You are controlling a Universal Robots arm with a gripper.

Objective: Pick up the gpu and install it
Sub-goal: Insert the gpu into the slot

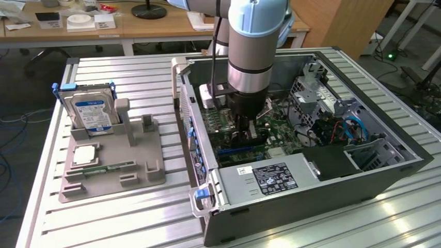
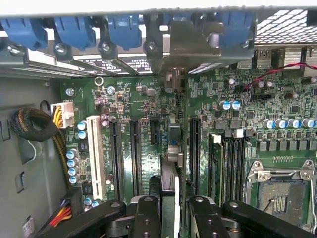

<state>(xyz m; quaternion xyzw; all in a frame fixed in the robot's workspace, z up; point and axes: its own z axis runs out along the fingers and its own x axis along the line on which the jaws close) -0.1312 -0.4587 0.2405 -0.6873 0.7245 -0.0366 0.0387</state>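
The two black fingers (image 2: 148,218) of the pincer (image 2: 176,220) are closed on the gpu (image 2: 169,171). The card stands on its edge between them, over the green main board (image 2: 148,144). It points away toward the back wall of the case. I cannot tell if its lower edge already touches a slot.

Just beside the card, on both sides, are long black slots (image 2: 133,153). A white slot (image 2: 95,153) lies further out on one side. On the other side there are upright memory slots (image 2: 225,163) and then the open processor socket (image 2: 282,193). A braided cable bundle (image 2: 29,124) with a white plug (image 2: 62,115) is near the white slot, well apart from the card.

At the far end of the card, a pale metal plate (image 2: 190,47) is at the row of blue clips (image 2: 74,29) on the back wall.

In the exterior view the arm (image 1: 258,46) goes down into the open computer case (image 1: 386,170) and hides the middle of the board. The power supply (image 1: 276,178) lies at the near end of the case. Red and blue cables (image 1: 351,129) are at the exterior view's right.

On the metal bench (image 1: 124,222), at the exterior view's left, a grey holder (image 1: 155,175) carries a hard drive (image 1: 93,113), a square chip (image 1: 86,154) and a memory stick (image 1: 110,168). Wooden desks (image 1: 138,28) stand behind.
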